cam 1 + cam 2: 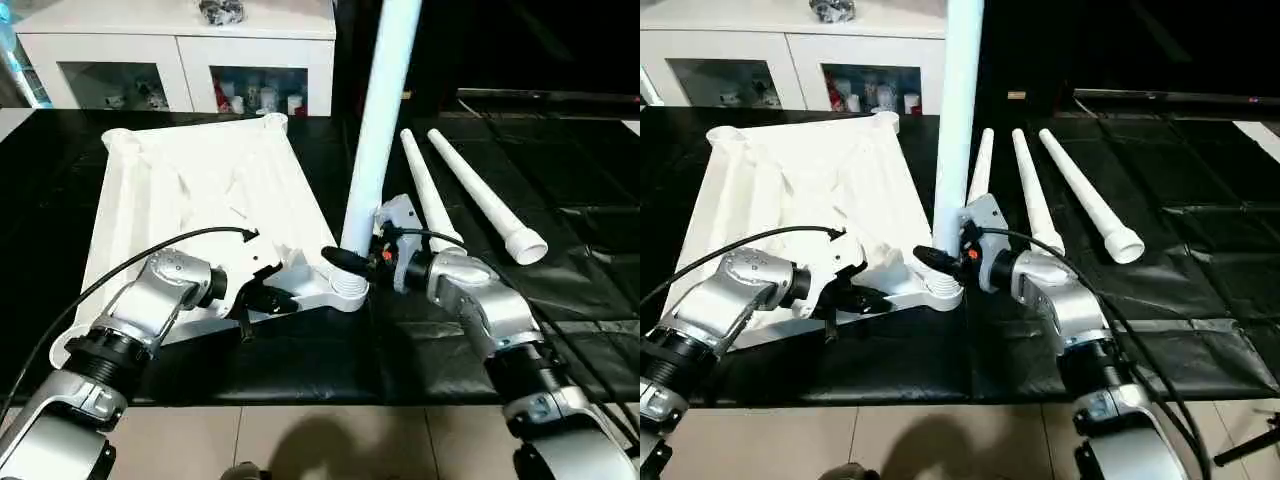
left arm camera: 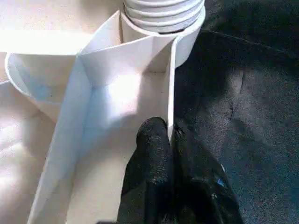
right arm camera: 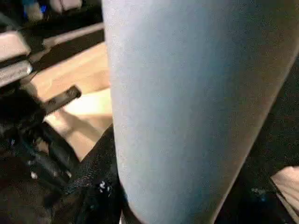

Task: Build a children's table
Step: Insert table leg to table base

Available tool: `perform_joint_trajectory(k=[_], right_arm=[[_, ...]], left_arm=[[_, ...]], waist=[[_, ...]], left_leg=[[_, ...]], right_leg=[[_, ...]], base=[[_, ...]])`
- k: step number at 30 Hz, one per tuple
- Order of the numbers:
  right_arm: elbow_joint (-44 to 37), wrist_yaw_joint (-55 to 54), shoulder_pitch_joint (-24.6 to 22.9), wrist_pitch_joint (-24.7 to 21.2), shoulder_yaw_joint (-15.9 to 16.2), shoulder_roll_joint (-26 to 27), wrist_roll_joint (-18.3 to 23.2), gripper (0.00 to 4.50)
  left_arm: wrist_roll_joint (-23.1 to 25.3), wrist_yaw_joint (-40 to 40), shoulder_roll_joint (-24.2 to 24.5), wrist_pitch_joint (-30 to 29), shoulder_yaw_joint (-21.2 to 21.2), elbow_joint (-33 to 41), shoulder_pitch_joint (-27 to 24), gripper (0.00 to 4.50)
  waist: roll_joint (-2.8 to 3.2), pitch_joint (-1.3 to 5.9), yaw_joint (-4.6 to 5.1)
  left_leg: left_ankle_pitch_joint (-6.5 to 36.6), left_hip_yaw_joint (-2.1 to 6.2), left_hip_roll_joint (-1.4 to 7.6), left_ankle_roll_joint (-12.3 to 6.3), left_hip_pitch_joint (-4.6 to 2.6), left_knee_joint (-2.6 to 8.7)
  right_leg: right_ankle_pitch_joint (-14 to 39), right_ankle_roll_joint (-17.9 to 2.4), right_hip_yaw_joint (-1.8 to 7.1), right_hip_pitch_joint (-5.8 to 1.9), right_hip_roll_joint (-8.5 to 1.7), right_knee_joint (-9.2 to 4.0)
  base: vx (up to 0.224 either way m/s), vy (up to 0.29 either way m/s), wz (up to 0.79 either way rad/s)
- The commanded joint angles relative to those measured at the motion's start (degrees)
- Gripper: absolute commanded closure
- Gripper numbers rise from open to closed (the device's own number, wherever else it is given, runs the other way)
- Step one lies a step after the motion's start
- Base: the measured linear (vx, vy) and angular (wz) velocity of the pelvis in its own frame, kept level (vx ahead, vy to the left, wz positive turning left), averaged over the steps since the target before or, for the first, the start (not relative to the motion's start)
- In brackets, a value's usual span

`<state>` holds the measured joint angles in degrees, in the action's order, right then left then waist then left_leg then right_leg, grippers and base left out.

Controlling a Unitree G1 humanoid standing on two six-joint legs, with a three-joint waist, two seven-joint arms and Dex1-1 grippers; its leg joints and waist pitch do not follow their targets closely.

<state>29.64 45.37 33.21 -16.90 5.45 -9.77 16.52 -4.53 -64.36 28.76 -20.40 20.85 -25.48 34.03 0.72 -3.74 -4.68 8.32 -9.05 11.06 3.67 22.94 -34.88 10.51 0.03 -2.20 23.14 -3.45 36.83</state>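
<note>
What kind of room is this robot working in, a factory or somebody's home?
Probably an indoor home-like room or demo space, not a factory: a white cabinet with glass doors holding small trinkets stands behind, the floor is pale tile, and black mats cover the work area.

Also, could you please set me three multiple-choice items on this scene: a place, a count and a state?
1. Where does the upright leg stand?
A. In a far corner socket
B. In the top's near corner socket
C. In a person's hand
2. How many loose legs lie on the mat?
A. One
B. Five
C. Three
3. What is the left end effector doing?
A. Shut on a rib of the top
B. Open above the mat
C. Holding a loose leg
Answers: 1 B, its base sits in that socket; 2 C, three lie side by side; 3 A, its fingers pinch the thin wall.
</note>
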Motion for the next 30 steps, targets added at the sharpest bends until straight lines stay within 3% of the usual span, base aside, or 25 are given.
perform_joint_trajectory(k=[1, 2, 3, 4, 6, 8, 9, 10, 12, 16, 23, 24, 26, 30], right_arm=[[1.8, -1.1, -1.4, 0.1, -1.0, 0.7, 1.0, 2.57], [1.7, -1.2, -1.7, 0.3, -1.4, 0.9, 1.3, 2.57], [1.6, -1.5, -2.1, 0.7, -2.1, 1.3, 1.8, 2.57], [1.6, -1.7, -2.6, 1.1, -2.7, 1.7, 2.3, 2.57], [1.2, -2.4, -4.3, 2.2, -4.3, 2.7, 3.4, 2.57], [1.0, -2.5, -4.9, 2.6, -4.8, 3.2, 3.7, 2.57], [0.6, -2.6, -6.1, 3.4, -5.1, 3.7, 3.9, 2.57], [0.4, -2.4, -7.1, 4.2, -5.2, 4.1, 4.1, 2.57], [0.0, -2.2, -8.7, 5.7, -5.3, 4.7, 4.2, 2.57], [-1.1, -2.2, -11.5, 8.7, -4.7, 5.1, 3.2, 2.57], [-2.8, 0.8, -14.9, 15.4, 3.5, 0.8, -6.1, 2.57], [-2.8, 0.8, -14.9, 15.4, 3.5, 0.8, -6.1, 2.57], [-2.6, 2.1, -14.4, 15.5, 5.6, -0.4, -7.7, 2.57], [-0.7, 4.7, -12.0, 15.0, 8.3, -1.0, -9.7, 2.57]], left_arm=[[-0.6, -0.5, -0.6, -0.1, -1.3, 1.8, 0.9, 4.50], [-0.6, -0.5, -0.5, -0.2, -1.3, 1.8, 0.9, 4.50], [-0.6, -0.5, -0.4, -0.2, -1.4, 1.8, 0.9, 4.50], [-0.5, -0.4, -0.3, -0.3, -1.4, 1.7, 0.9, 4.50], [-0.3, 0.0, -0.2, -0.6, -1.6, 1.2, 1.3, 4.50], [-0.2, 0.3, -0.1, -0.7, -1.7, 1.0, 1.5, 4.50], [-0.3, 0.6, -0.3, -0.8, -2.0, 0.6, 1.9, 4.50], [-0.3, 1.0, -0.5, -1.0, -2.2, 0.2, 2.2, 4.50], [-0.2, 1.7, -0.8, -1.2, -2.6, -0.5, 2.8, 4.50], [0.2, 2.6, -1.2, -0.9, -3.0, -1.5, 3.5, 4.50], [0.4, 3.9, -1.7, -0.7, -3.5, -2.5, 4.2, 4.50], [0.4, 3.9, -1.7, -0.7, -3.5, -2.5, 4.2, 4.50], [0.6, 4.0, -1.7, -0.5, -3.5, -2.4, 3.9, 4.50], [0.8, 4.3, -1.7, -0.7, -3.6, -1.7, 3.3, 4.50]], waist=[[0.31, 4.32, 0.07], [0.78, 4.39, -0.09], [0.47, 4.41, 0.00], [0.91, 4.45, -0.06], [1.21, 4.52, -0.16], [1.13, 4.47, -0.18], [1.93, 4.47, -0.31], [1.54, 4.43, -0.25], [1.72, 4.47, -0.46], [1.42, 4.37, -0.56], [0.85, 4.22, -0.80], [0.97, 4.24, -0.80], [0.28, 4.32, -0.86], [-0.03, 4.23, -0.81]], left_leg=[[19.2, 0.25, 1.47, 1.90, -1.71, 4.52], [19.3, 0.34, 1.46, 2.01, -1.79, 4.47], [19.2, 0.30, 1.46, 2.04, -1.71, 4.54], [19.6, 0.30, 1.48, 2.14, -1.75, 4.54], [20.2, 0.43, 1.43, 2.34, -1.78, 4.56], [20.9, 0.45, 1.45, 2.37, -1.81, 4.65], [21.7, 0.59, 1.47, 2.63, -1.90, 4.66], [22.5, 0.50, 1.46, 2.62, -1.96, 4.68], [22.3, 0.55, 1.45, 2.52, -1.92, 4.72], [22.2, 0.52, 1.48, 2.29, -1.83, 4.78], [21.5, 0.40, 1.48, 1.88, -1.83, 4.81], [21.3, 0.41, 1.48, 1.77, -1.75, 4.83], [20.6, 0.34, 1.53, 1.21, -1.73, 4.83], [19.8, 0.21, 1.52, 0.64, -1.68, 4.77]], right_leg=[[17.8, -11.4, 2.06, -1.93, -4.02, -5.21], [17.5, -11.5, 2.07, -1.94, -4.09, -5.14], [16.8, -11.7, 2.03, -2.01, -3.99, -5.14], [16.1, -11.9, 2.06, -1.95, -4.01, -5.15], [15.3, -12.4, 1.97, -2.04, -3.97, -4.98], [15.6, -12.6, 1.93, -2.05, -3.96, -5.04], [15.8, -12.8, 1.91, -1.93, -4.00, -4.96], [16.0, -12.7, 1.93, -1.89, -3.90, -5.18], [15.7, -12.8, 1.92, -1.96, -3.98, -5.15], [17.2, -12.5, 1.97, -1.96, -4.10, -5.30], [19.2, -11.5, 2.07, -1.86, -4.16, -5.55], [19.4, -11.3, 2.10, -1.86, -4.16, -5.57], [19.0, -11.2, 2.08, -1.99, -4.12, -5.61], [19.1, -11.1, 2.10, -1.86, -4.14, -5.64]], base=[[0.000, 0.000, 0.00], [0.000, 0.000, 0.00], [0.000, 0.000, 0.00], [0.000, 0.000, 0.00], [0.000, 0.000, 0.00], [0.000, 0.000, 0.00], [0.000, 0.000, 0.00], [0.000, 0.000, 0.00], [0.000, 0.000, 0.00], [0.000, 0.000, 0.00], [0.000, 0.000, 0.00], [0.000, 0.000, 0.00], [0.000, 0.000, 0.00], [0.000, 0.000, 0.00]])
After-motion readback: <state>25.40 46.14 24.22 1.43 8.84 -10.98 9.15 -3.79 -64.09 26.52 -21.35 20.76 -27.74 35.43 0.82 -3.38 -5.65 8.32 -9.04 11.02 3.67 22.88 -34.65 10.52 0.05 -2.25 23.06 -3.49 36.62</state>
